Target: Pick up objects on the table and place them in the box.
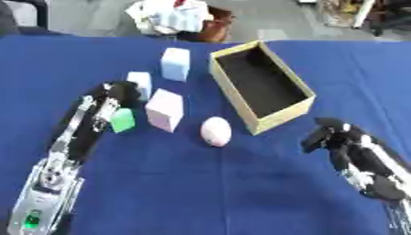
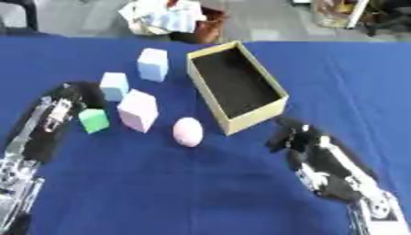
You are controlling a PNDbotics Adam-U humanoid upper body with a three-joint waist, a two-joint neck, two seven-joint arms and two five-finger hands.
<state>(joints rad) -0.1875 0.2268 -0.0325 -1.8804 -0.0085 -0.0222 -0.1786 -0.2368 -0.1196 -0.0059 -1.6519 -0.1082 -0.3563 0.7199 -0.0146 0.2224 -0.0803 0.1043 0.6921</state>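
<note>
Left hand (image 1: 112, 98) curled beside green cube (image 1: 123, 120), raised above it, not touching or holding, right hand (image 1: 337, 140) bent and empty near box (image 1: 282, 117), egg (image 1: 215, 131) on tabletop (image 1: 201, 193), could knock cube away or bump pink block (image 1: 165, 110).

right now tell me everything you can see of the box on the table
The box is an open-topped rectangular container with tan walls that look like cardboard or light wood and a dark, black-looking inside. It appears empty. It stands upright on the blue tablecloth, set at a slant with one short end toward the robot. Nothing touches it: the pink egg lies apart from its near corner, and the right robot hand is close beside it without contact.
</note>
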